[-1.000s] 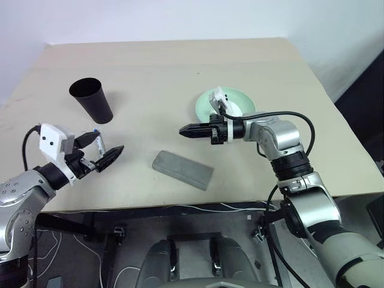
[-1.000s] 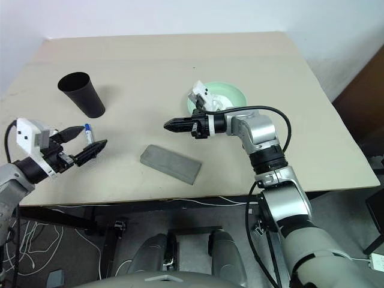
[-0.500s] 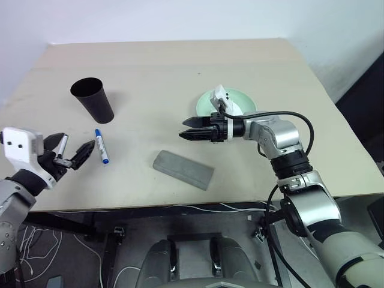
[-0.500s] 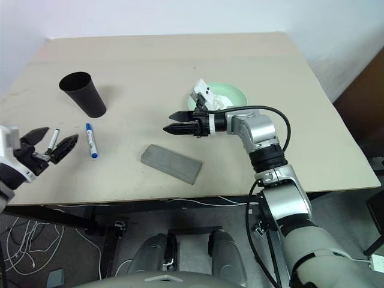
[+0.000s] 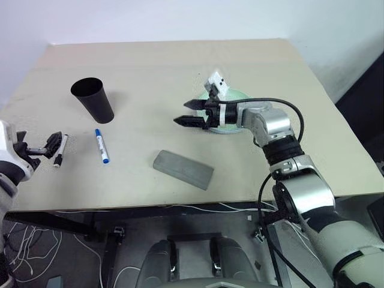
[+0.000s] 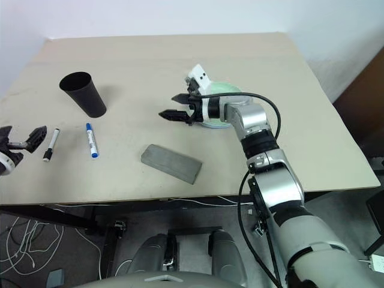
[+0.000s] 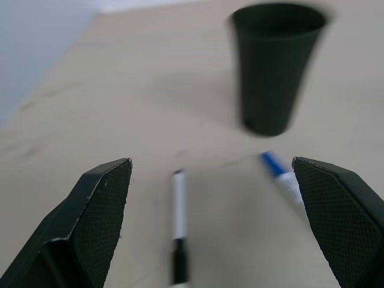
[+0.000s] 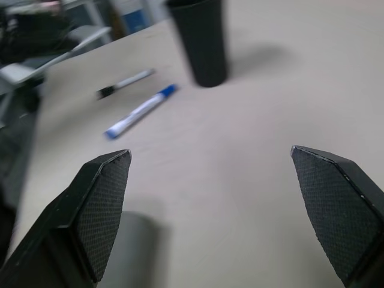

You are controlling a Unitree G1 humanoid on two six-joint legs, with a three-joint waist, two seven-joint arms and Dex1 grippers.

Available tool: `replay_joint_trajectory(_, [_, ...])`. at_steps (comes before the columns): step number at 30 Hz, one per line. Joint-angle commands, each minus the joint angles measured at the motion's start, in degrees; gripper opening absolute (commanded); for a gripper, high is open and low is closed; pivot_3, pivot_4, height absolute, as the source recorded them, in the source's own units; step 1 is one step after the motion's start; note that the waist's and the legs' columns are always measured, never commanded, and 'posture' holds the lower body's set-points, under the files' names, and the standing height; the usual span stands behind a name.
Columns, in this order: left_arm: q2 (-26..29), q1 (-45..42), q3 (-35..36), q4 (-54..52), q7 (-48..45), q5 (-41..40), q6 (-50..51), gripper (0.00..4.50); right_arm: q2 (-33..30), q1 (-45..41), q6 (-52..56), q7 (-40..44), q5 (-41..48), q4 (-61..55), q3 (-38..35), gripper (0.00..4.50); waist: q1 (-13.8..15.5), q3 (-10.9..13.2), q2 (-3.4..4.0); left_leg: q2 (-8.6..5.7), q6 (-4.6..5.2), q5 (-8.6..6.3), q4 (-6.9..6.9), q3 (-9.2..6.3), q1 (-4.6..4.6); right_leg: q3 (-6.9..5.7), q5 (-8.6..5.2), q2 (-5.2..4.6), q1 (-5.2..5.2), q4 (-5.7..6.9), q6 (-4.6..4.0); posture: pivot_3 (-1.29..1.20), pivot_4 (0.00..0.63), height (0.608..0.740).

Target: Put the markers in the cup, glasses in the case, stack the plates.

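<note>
- Markers lie flat at the table's left: blue-capped marker beside black-tipped white marker, near the upright black cup.
- Left gripper and right gripper both spread wide, empty.

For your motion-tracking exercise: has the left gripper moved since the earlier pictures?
Yes. The left gripper has drawn away leftward from the cup, past both markers, toward the table's left edge.

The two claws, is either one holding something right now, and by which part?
Nothing is held. The left claw is open beside the markers, and the right claw is open above the table.
</note>
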Motion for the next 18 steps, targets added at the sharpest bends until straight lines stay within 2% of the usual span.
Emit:
replay_joint_trajectory(1, [2.9, -4.5, -2.5, 6.5, 2.2, 3.8, 2.7, 4.5, 0.4, -2.3, -2.1, -2.5, -1.6, 3.0, -1.4, 4.49, 0.1, 0.0, -0.01, 0.0, 0.0, 0.0, -0.02, 0.01, -0.01, 0.0, 0.0, 0.0, -0.01, -0.02, 0.0, 0.0, 0.15, 0.74])
replay_joint_trajectory(4, [4.2, -10.3, -4.3, 14.1, 4.2, 6.0, 5.7, 4.5, 0.7, -2.8, -2.7, -3.6, -2.2, 4.9, -2.0, 4.49, 0.0, 0.0, -0.02, 0.0, 0.0, 0.01, -0.02, 0.0, -0.06, -0.04, 0.01, 0.02, -0.04, 0.0, 0.02, 0.0, 0.15, 0.74])
replay_joint_trajectory(10, [6.2, -18.6, -10.8, 26.1, 1.7, 10.2, 4.9, 4.5, 0.8, -2.3, -2.4, -3.6, -2.7, 4.5, -2.2, 4.49, 0.0, 0.0, -0.02, 0.01, 0.0, 0.01, -0.02, 0.03, -0.07, -0.04, 0.02, 0.07, -0.06, 0.02, 0.04, 0.0, 0.15, 0.74])
replay_joint_trajectory(18, [5.2, -23.2, -15.4, 29.5, -2.5, 9.1, 12.9, 4.5, 0.4, -1.5, -1.5, -4.3, -3.2, 3.2, -2.5, 4.49, 0.0, 0.0, -0.04, 0.02, -0.02, 0.02, -0.01, 0.03, -0.07, -0.04, 0.02, 0.07, -0.06, 0.05, 0.05, 0.0, 0.15, 0.74])
